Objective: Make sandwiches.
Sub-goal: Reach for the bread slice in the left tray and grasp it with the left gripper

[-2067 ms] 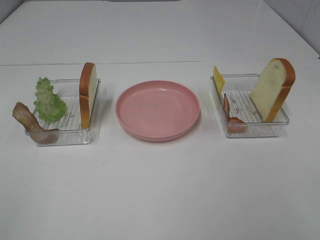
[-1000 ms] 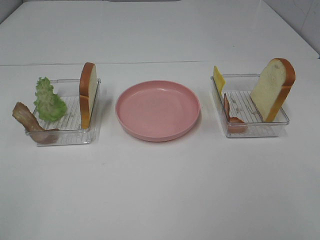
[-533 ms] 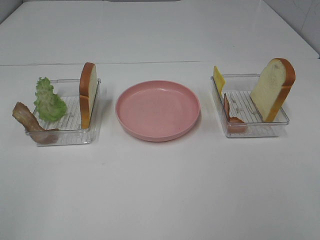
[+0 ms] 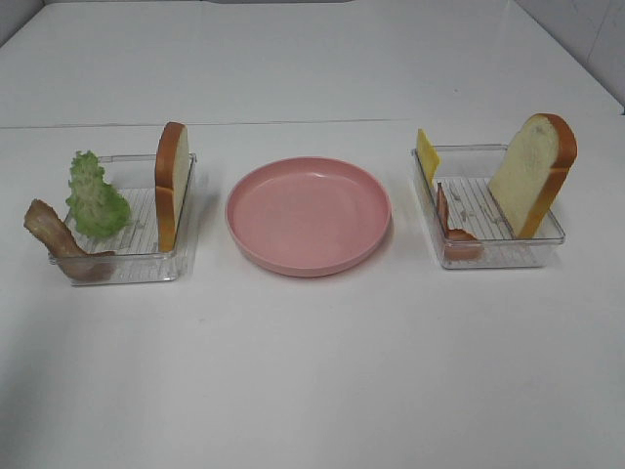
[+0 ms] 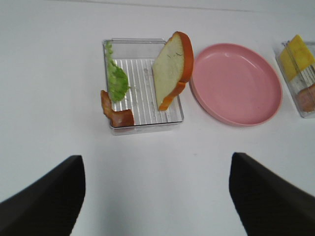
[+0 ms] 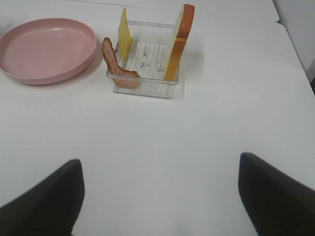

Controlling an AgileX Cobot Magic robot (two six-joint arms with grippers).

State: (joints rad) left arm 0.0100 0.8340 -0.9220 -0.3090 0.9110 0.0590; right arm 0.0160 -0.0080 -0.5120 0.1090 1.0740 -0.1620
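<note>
- The left gripper (image 5: 155,157) hangs over the table (image 4: 312,371), its two dark fingers (image 5: 47,196) spread wide and holding nothing.
- The right gripper (image 6: 158,158) is the same: fingers far apart, nothing between them.
- Neither gripper shows in the high view.
- The sandwich parts sit apart from one another in two clear trays, one on either side of the pink plate (image 4: 308,210).
- In the left tray (image 4: 132,266), the left bread (image 4: 172,186) stands on edge against the wall nearest the plate.
- The lettuce (image 4: 96,195) stands upright by the opposite wall.
- The left bacon (image 4: 59,239) lies draped over the front outer corner, with one end outside the rim.
- In the right tray (image 4: 498,256), the right bread (image 4: 532,174) leans tilted at the outer wall.
- The cheese (image 4: 427,153) stands at the back corner on the plate side.
- The right bacon (image 4: 449,225) runs along that same wall and curls down at the front corner.
- Each piece pokes above its tray's low walls.
- In each wrist view, the tray on that arm's side lies ahead of the gripper, across the table, well apart from the fingers.
</note>
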